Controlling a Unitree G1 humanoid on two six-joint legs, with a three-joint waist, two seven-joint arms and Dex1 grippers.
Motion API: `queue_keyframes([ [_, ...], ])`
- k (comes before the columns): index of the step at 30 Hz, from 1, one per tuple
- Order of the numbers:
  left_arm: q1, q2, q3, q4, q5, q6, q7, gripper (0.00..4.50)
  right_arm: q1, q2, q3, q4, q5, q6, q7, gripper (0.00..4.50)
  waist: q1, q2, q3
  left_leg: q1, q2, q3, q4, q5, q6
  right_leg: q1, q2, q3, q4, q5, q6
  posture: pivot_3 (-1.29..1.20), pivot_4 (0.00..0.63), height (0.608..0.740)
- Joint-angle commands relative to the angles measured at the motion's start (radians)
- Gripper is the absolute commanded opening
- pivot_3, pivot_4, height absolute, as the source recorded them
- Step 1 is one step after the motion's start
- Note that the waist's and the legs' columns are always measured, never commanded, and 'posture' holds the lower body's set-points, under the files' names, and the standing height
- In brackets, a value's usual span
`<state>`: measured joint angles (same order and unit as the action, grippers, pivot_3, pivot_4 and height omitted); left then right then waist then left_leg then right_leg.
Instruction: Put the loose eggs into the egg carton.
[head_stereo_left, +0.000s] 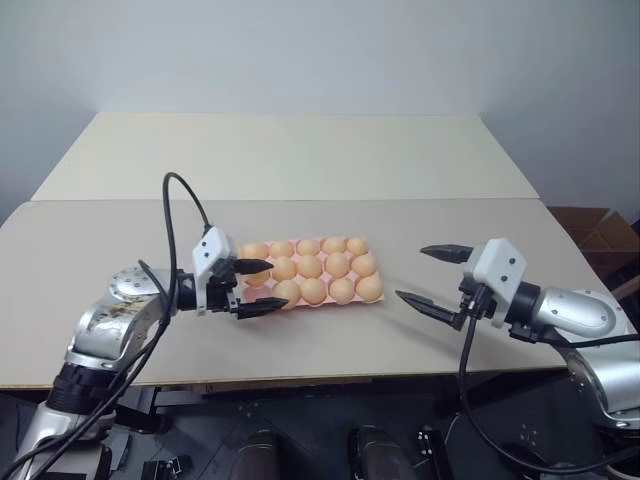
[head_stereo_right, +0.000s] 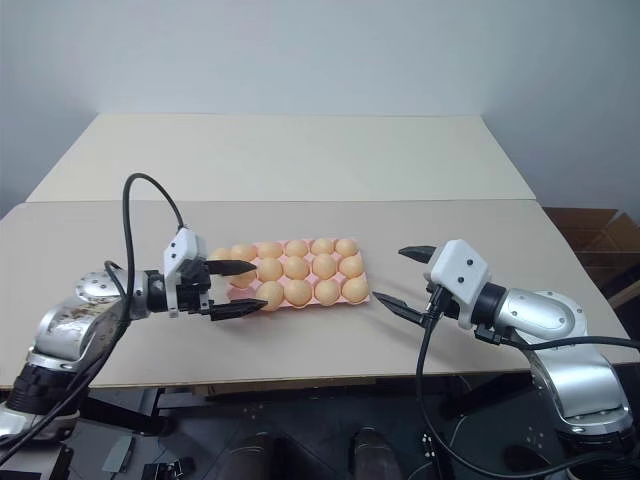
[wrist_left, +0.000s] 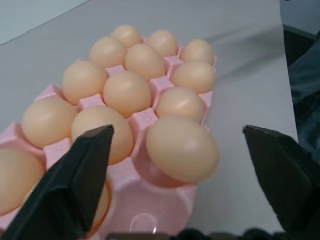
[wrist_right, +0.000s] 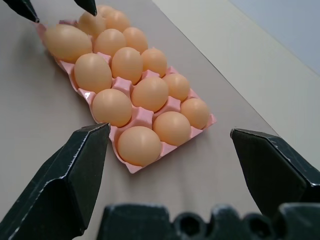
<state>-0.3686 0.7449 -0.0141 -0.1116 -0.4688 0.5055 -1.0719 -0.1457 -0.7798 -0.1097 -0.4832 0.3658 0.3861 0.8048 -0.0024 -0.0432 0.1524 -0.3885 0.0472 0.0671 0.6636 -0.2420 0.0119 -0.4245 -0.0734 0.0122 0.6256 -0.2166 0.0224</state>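
Note:
The pink egg carton (head_stereo_left: 377, 299) lies mid-table, its cups holding several pale orange eggs (head_stereo_left: 310, 266). One loose egg lies just off the carton's left end, partly behind my left gripper; every other egg I see rests in the carton. My left gripper (head_stereo_left: 262, 287) hovers open at the carton's left end. One egg (wrist_left: 182, 148) lies on its side in the front row between its fingers (wrist_left: 75, 185), touching neither. The corner cup (wrist_left: 150, 210) just below that gripper shows bare pink. My right gripper (head_stereo_left: 414, 273) is open and empty, a short way off the carton's right end, pointing at it.
The carton sits on a beige table (head_stereo_left: 120, 250) whose front edge runs just under both arms. A second, paler table (head_stereo_left: 290, 150) adjoins behind. Cardboard boxes (head_stereo_left: 600, 232) stand off the right side. A black cable (head_stereo_left: 185, 215) loops above the left wrist.

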Motion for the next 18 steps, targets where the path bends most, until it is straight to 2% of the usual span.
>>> queue_keyframes([
  [1, 0.032, 0.040, 0.096, -0.053, -0.015, -0.017, 0.015, 4.47, -0.019, -0.001, -0.014, -0.020, 0.006, -0.001, -0.004, 4.50, -0.002, 0.000, 0.000, 0.000, 0.000, 0.000, 0.000, 0.000, 0.000, 0.000, 0.000, 0.000, 0.000, 0.000, 0.000, 0.00, 0.150, 0.740],
  [6, 0.139, 0.107, 0.283, -0.099, -0.066, -0.013, 0.014, 4.47, -0.037, -0.008, -0.010, -0.002, 0.015, -0.012, 0.018, 4.50, -0.007, 0.000, 0.000, 0.000, 0.000, 0.000, 0.000, 0.000, 0.000, 0.000, 0.000, 0.000, 0.000, 0.000, 0.000, 0.00, 0.150, 0.740],
  [10, 0.328, 0.156, 0.501, -0.137, -0.101, -0.023, -0.033, 4.47, -0.044, -0.010, -0.016, 0.023, 0.025, -0.032, 0.048, 4.50, -0.016, 0.000, 0.000, 0.001, 0.001, 0.001, 0.000, 0.000, 0.000, -0.001, -0.001, 0.000, 0.000, 0.000, -0.001, 0.00, 0.150, 0.740],
  [15, 0.559, 0.150, 0.740, -0.170, -0.147, -0.016, -0.097, 4.47, -0.051, -0.007, -0.025, 0.061, 0.033, -0.051, 0.081, 4.50, -0.009, 0.000, 0.000, 0.001, 0.002, 0.001, -0.001, -0.001, 0.000, -0.001, -0.001, -0.001, 0.000, -0.004, -0.005, 0.00, 0.150, 0.740],
  [18, 0.624, 0.133, 0.787, -0.180, -0.160, -0.020, -0.095, 4.47, -0.054, -0.007, -0.026, 0.077, 0.028, -0.057, 0.089, 4.50, -0.001, 0.000, 0.000, 0.001, 0.002, 0.001, -0.001, 0.000, 0.000, -0.001, -0.002, -0.001, 0.000, -0.007, -0.007, 0.00, 0.150, 0.740],
])
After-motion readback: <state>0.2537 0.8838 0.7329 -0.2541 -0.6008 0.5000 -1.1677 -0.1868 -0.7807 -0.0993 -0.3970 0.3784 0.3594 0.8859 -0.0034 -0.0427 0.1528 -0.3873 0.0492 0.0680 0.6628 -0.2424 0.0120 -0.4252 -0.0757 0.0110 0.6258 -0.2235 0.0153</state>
